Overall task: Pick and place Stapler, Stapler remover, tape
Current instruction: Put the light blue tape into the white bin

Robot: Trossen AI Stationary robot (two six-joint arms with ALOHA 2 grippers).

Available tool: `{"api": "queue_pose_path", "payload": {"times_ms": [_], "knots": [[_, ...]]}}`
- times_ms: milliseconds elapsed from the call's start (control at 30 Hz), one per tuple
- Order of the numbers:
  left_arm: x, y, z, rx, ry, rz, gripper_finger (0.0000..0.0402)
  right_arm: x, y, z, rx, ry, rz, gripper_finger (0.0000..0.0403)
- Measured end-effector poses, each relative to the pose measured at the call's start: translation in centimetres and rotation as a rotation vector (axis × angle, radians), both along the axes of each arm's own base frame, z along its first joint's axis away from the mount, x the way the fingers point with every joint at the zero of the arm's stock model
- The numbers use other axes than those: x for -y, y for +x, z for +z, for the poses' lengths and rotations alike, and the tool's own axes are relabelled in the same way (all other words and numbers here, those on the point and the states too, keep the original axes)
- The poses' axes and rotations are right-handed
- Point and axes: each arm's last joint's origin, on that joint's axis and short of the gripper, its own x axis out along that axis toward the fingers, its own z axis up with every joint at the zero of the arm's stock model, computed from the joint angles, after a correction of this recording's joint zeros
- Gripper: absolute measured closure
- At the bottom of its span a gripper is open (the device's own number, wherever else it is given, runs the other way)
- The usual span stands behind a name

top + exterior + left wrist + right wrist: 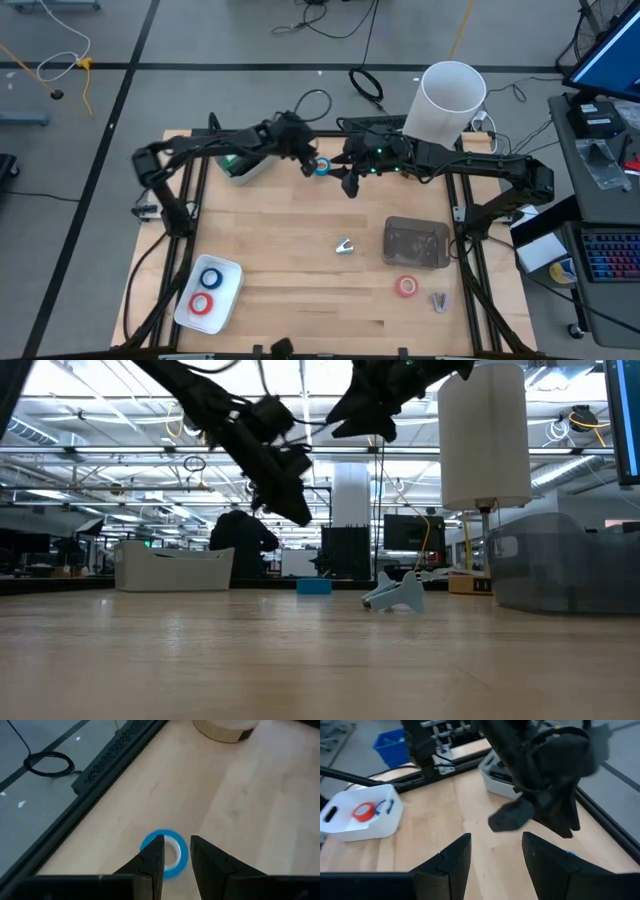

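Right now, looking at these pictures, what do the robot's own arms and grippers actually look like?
Both arms are slim, black and jointed, built of tube-like links with dark cables along them. The right arm shows small green lights near its wrist. The left gripper and the right gripper each end in two matte black, wedge-shaped fingers with stepped inner edges. I can make out no markings.

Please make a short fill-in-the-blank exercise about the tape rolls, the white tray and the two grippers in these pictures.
1. The left gripper hovers over a small ring-shaped tape roll of ____ colour.
2. The white plastic tray holds ____ tape rolls, one blue and one red.
3. The red tape roll outside the tray lies on the wooden table, near the ____ arm's side.
4. The right gripper has its fingers ____.

Missing words: blue; two; right; open
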Motion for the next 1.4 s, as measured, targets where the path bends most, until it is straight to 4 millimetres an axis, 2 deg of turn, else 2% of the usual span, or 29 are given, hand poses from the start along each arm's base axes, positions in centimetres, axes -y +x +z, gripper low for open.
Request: {"api": "queue_pose_path", "payload": {"times_ms": [167, 367, 533, 700, 1033, 1133, 1400], "knots": [[-2.4, 2.7, -1.0, -0.072, -0.018, 0.040, 0.0309, 0.0, -0.1, -0.3, -0.025, 0.044, -0.024, 0.0234], [-4.1, 4.2, -3.0, -0.128, -0.088, 0.081, 0.0309, -0.1, -0.3, -0.6, -0.060, 0.059, -0.027, 0.0234], [-4.0, 4.2, -4.6, -0.179, -0.168, 0.088, 0.0309, -0.1, -0.3, -0.6, -0.062, 0.057, -0.028, 0.0234], [-3.3, 4.2, -5.5, -0.222, -0.234, 0.048, 0.0309, -0.1, -0.3, -0.6, -0.060, 0.046, -0.023, 0.0234], [-3.3, 4.6, -5.5, -0.202, -0.220, 0.042, 0.0307, -0.1, -0.3, -0.6, -0.060, 0.046, -0.023, 0.0234], [-3.4, 4.4, -5.5, -0.204, -0.224, 0.047, 0.0291, -0.1, -0.3, -0.6, -0.060, 0.048, -0.021, 0.0234], [-4.2, 3.9, -5.6, -0.209, -0.230, 0.110, 0.0217, -0.1, -0.3, -0.6, -0.059, 0.049, -0.020, 0.0234]]}}
